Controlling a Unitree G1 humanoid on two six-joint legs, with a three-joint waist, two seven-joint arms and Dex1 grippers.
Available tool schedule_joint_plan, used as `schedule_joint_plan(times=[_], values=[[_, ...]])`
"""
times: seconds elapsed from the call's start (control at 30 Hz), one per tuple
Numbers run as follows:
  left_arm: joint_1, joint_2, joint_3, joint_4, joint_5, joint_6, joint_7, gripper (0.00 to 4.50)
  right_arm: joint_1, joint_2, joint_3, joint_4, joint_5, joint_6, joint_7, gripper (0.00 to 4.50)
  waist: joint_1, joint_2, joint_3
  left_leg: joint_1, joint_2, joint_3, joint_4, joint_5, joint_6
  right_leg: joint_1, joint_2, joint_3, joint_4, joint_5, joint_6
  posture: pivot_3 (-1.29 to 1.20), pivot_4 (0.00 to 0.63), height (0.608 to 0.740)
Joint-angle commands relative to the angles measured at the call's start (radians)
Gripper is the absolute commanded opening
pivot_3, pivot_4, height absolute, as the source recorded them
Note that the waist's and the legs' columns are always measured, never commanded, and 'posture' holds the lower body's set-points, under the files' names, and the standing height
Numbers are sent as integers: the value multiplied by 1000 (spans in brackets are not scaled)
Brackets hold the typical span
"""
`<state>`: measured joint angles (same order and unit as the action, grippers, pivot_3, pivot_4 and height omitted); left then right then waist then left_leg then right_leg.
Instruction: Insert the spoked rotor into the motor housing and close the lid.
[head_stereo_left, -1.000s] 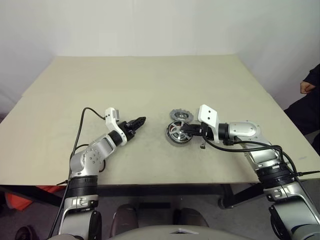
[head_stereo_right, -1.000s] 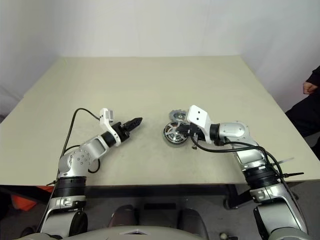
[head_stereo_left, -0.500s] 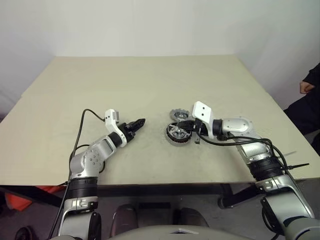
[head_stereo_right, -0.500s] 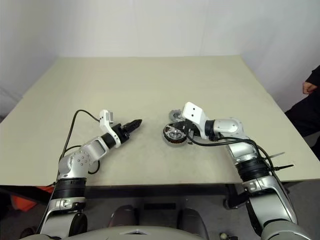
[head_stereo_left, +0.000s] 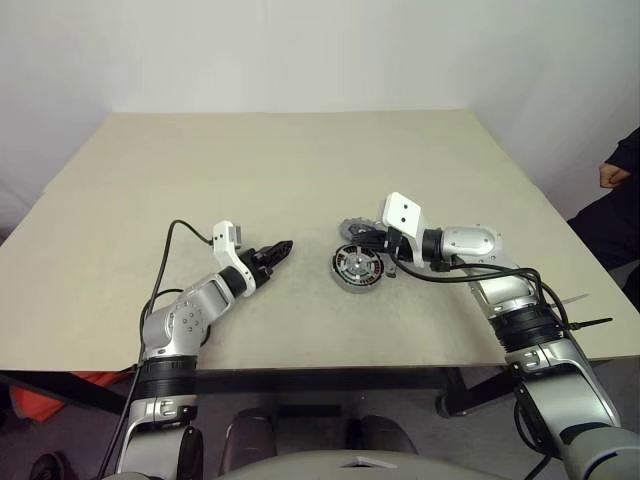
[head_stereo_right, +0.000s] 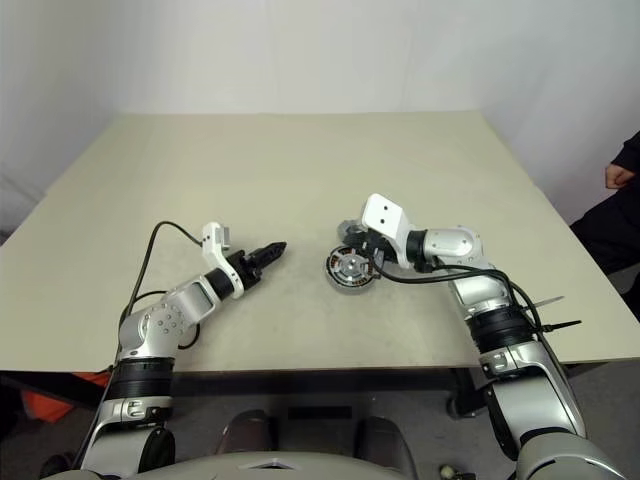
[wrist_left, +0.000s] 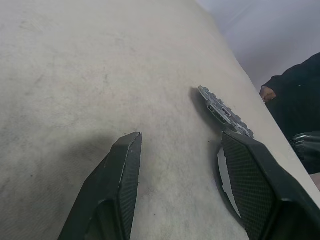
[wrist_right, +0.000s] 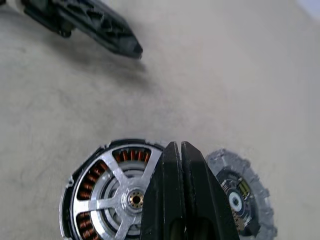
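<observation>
The motor housing (wrist_right: 66, 200) lies flat on the table, copper windings showing between the silver arms of the spoked rotor (wrist_right: 125, 198), which sits inside it. The lid (wrist_right: 242, 192), a notched grey disc, lies on the table just beyond the housing (head_stereo_left: 357, 268) and apart from it. My right gripper (head_stereo_left: 372, 248) is shut with nothing held, its tips hovering over the gap between housing and lid. My left gripper (head_stereo_left: 280, 247) stands open and empty on the housing's left, low over the table. In the left wrist view the lid (wrist_left: 220, 110) shows edge-on ahead of the open fingers (wrist_left: 117, 185).
The tan table (head_stereo_left: 250, 170) stretches wide behind and to the left of the parts. A person's hand (head_stereo_left: 612, 172) and dark sleeve show at the right edge, off the table.
My right gripper, still shut, has shifted from the housing's right side toward the far side, over the gap by the lid. The left gripper and the parts have stayed put.
</observation>
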<state>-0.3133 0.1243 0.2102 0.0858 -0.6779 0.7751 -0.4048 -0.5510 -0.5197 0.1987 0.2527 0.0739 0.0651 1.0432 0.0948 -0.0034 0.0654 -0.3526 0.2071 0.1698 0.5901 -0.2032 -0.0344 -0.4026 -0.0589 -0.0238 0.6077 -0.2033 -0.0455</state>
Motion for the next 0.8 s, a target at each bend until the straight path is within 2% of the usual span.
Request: schedule_joint_plan(times=[0.03, 0.27, 0.5, 0.8], values=[[-14, 6, 5, -15, 1, -20, -4, 2693, 20, 17, -8, -18, 20, 17, -9, 66, 0, 0, 0, 0, 0, 0, 0, 0, 0, 0, 0, 0, 0, 0, 0, 0, 0, 740], [-8, 3, 6, -21, 0, -25, 3, 2693, 51, 64, 45, 150, -85, -10, -103, 66, -3, 0, -2, 2, 0, 0, 1, 0, 0, 2, 0, 0, 0, 0, 0, 0, 0, 740], [5, 1, 7, -23, 0, -28, 6, 2693, 2, 48, -2, 73, -33, 3, -85, 66, 0, 0, -2, 5, 0, 0, 2, 1, -2, 7, 0, 0, 0, -4, 7, 0, 0, 740], [9, -1, 4, -29, -2, -28, 10, 2693, -35, 51, -11, 77, -26, 9, -89, 66, -1, 0, -2, 0, 1, 0, 1, 1, -1, 1, 0, 0, 0, 0, 0, 0, 0, 740]])
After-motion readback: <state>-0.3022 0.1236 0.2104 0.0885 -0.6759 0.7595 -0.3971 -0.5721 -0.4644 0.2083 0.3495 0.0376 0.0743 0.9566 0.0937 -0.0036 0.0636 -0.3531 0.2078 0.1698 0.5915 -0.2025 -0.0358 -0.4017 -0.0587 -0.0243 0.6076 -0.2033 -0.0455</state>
